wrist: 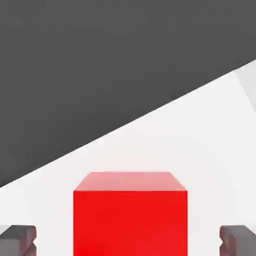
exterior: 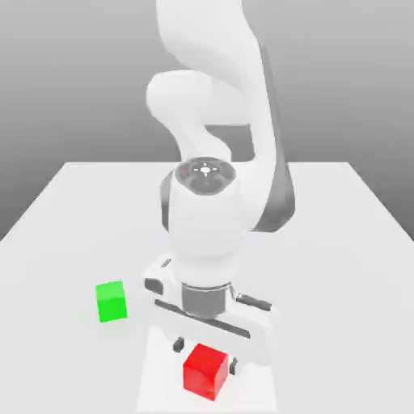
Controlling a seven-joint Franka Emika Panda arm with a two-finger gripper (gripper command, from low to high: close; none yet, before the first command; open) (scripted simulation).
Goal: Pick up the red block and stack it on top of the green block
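Red cube [wrist: 130, 222] sits on the counter [exterior: 48, 348] between the spread fingers [wrist: 128, 241], gap each side, squared up likely for a clean pinch. Green cube [exterior: 111, 302] apart, presumably the stacking base.

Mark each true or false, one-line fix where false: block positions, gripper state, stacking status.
1. The red block is between the gripper's two fingers. True.
2. The fingers are pressed against the red block. False: there is a gap on both sides.
3. The green block is nearer the exterior view's left than the red block. True.
4. The red block already sits on the green block. False: they stand apart.
5. The green block is inside the grip. False: it lies off to one side.
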